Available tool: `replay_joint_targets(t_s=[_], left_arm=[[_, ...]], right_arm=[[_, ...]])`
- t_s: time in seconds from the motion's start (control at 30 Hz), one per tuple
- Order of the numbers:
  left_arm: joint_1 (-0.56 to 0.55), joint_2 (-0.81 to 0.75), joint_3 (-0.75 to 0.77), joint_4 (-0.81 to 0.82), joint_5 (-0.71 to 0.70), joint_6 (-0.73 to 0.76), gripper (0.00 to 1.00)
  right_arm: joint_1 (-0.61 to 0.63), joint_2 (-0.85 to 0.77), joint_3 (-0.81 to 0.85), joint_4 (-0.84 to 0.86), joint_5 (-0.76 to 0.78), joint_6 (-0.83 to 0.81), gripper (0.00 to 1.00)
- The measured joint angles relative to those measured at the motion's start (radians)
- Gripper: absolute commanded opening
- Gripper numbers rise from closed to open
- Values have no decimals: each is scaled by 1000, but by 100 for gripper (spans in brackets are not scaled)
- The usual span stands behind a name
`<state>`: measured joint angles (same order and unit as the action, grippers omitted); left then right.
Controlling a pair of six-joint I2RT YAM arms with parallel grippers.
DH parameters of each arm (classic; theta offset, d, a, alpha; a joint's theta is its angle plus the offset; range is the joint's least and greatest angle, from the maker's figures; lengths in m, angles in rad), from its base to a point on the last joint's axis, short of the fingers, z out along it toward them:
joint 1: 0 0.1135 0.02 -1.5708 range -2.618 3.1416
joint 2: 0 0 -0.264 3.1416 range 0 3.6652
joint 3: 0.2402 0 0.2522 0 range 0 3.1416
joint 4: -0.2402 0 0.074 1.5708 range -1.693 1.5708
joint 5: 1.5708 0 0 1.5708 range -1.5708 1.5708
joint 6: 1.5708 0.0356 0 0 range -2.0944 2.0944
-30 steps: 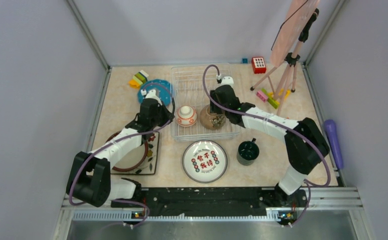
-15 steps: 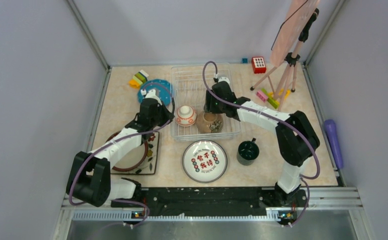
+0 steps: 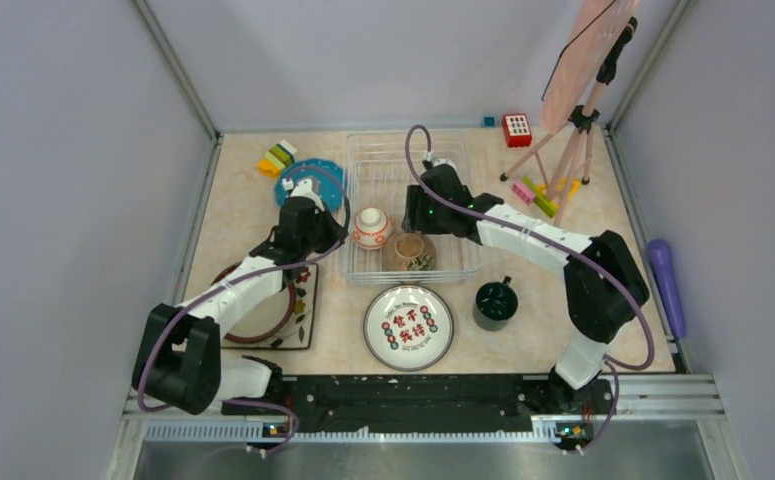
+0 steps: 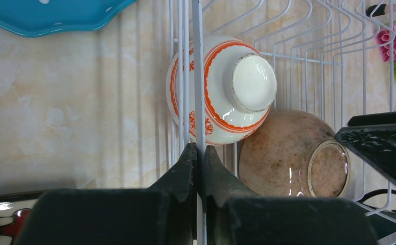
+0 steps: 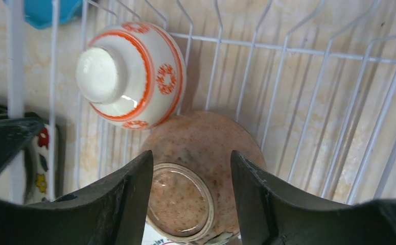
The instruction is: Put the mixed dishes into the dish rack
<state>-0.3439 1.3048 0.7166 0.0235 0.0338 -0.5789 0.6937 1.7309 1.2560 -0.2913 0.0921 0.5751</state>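
The white wire dish rack (image 3: 388, 165) holds the orange-white bowl (image 3: 372, 229) and the brown bowl (image 3: 409, 251), both upside down at its near left. My left gripper (image 3: 341, 238) is shut on the rack's left rim wire (image 4: 199, 102), with the orange-white bowl (image 4: 221, 89) and the brown bowl (image 4: 287, 153) just beyond. My right gripper (image 3: 416, 217) is open over the brown bowl (image 5: 206, 138), one finger on each side of its foot, next to the orange-white bowl (image 5: 134, 76). The blue dotted plate (image 3: 315, 180), square leaf plate (image 3: 306, 315), grey-rimmed plate (image 3: 409, 322) and green mug (image 3: 494, 303) lie on the table.
Toy blocks (image 3: 280, 156) lie at the far left. A red block (image 3: 516, 129), more blocks (image 3: 543, 196) and the pink board's tripod (image 3: 573, 140) stand at the far right. A purple object (image 3: 667, 285) lies outside the right rail. Grey walls close three sides.
The brown bowl has gone from tilted to upside down and shifted left and nearer in the rack. My right gripper moved left with it and now stands open. The left arm has not moved.
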Motion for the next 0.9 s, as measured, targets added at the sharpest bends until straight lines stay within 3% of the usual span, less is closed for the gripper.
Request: replay_joint_targets(t_s=[0.27, 0.5, 0.9], left_arm=[[0, 0, 0, 0, 2, 2, 0], [0, 0, 0, 0, 3, 2, 0], [1, 2, 2, 0, 11, 2, 0]], right_arm=[[-146, -102, 37, 38, -124, 45, 53], [-304, -247, -92, 285, -290, 236, 51], [-429, -251, -178, 593, -629, 502, 51]])
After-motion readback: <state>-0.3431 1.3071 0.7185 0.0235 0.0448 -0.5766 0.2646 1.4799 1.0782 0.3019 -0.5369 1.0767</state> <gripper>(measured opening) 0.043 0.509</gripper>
